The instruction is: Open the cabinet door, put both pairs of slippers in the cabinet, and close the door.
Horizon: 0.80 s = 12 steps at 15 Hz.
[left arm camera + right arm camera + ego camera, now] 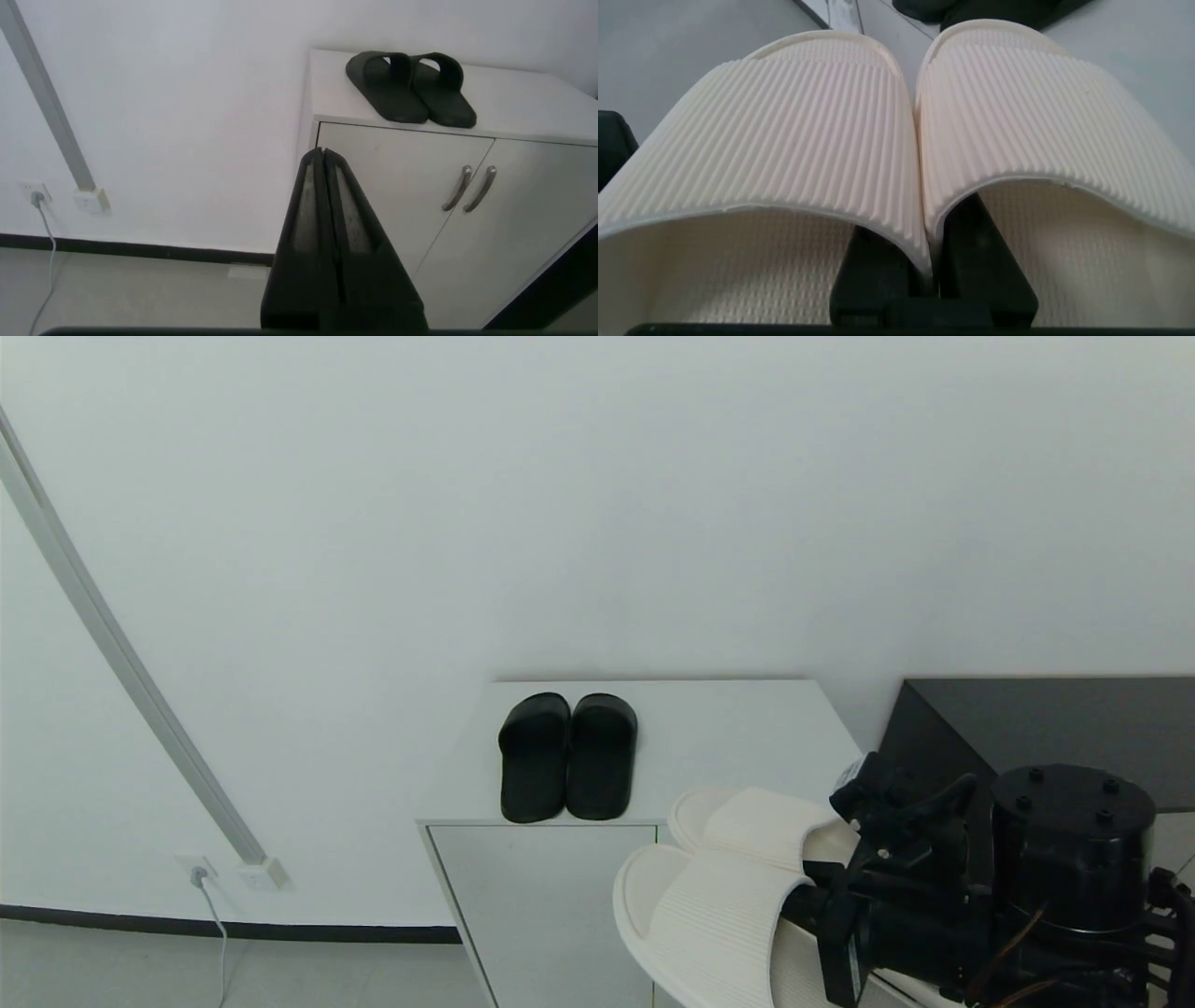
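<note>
A pair of black slippers (568,756) (411,86) lies side by side on top of the white cabinet (738,728) (392,177). The cabinet's two doors are closed, with two metal handles (469,187) at the middle seam. My right gripper (822,896) (929,257) is shut on a pair of cream ribbed slippers (728,887) (831,121), pinching their inner strap edges together and holding them in the air at the cabinet's front right corner. My left gripper (323,154) is shut and holds nothing, out in front of the cabinet's left side.
A dark low surface (1046,719) stands right of the cabinet. A grey conduit (121,653) runs down the wall to a box, with a socket and cord (198,875) beside it. Open floor (140,289) lies left of the cabinet.
</note>
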### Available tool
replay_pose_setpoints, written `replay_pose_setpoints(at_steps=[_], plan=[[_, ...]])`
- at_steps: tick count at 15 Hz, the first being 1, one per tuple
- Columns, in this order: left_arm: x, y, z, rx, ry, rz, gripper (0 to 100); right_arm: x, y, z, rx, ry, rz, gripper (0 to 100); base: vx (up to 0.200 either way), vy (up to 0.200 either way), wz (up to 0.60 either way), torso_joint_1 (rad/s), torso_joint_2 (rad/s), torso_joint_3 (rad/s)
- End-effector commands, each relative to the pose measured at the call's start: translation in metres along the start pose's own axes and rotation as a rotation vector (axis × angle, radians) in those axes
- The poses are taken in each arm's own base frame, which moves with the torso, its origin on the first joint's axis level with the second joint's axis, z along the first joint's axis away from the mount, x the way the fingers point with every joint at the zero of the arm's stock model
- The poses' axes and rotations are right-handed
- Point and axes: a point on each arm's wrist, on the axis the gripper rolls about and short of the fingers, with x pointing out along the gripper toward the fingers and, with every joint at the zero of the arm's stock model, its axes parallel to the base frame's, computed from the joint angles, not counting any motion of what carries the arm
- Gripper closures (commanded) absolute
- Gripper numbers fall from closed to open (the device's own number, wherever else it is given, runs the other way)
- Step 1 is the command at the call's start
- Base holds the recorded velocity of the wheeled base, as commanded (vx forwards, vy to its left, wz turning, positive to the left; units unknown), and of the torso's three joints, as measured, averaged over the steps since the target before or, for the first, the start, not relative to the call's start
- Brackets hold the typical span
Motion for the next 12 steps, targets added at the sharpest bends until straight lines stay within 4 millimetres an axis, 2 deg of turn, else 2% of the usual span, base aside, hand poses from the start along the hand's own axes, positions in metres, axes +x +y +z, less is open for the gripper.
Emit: replay_pose_setpoints(at_steps=[1, 10, 11, 12], plan=[[0.0000, 0.0000, 0.0000, 0.001, 0.000, 0.003, 100, 0.0005, 0.0001, -0.0009, 0.001, 0.004, 0.003, 100, 0.000, 0.000, 0.00, -0.149, 0.36, 0.168], [0.0000, 0.0000, 0.0000, -0.004, 0.000, 0.003, 100, 0.0000, 0.0013, -0.0030, 0.001, 0.012, 0.006, 100, 0.000, 0.000, 0.00, -0.156, 0.36, 0.192], [0.0000, 0.0000, 0.0000, -0.007, 0.000, 0.001, 0, 0.0001, 0.0017, -0.0041, 0.001, 0.016, 0.008, 100, 0.000, 0.000, 0.00, -0.168, 0.39, 0.217], [0.0000, 0.0000, 0.0000, -0.008, 0.000, 0.003, 0, -0.0006, 0.0018, -0.0051, 0.001, 0.019, 0.008, 100, 0.000, 0.000, 0.00, -0.173, 0.40, 0.217]])
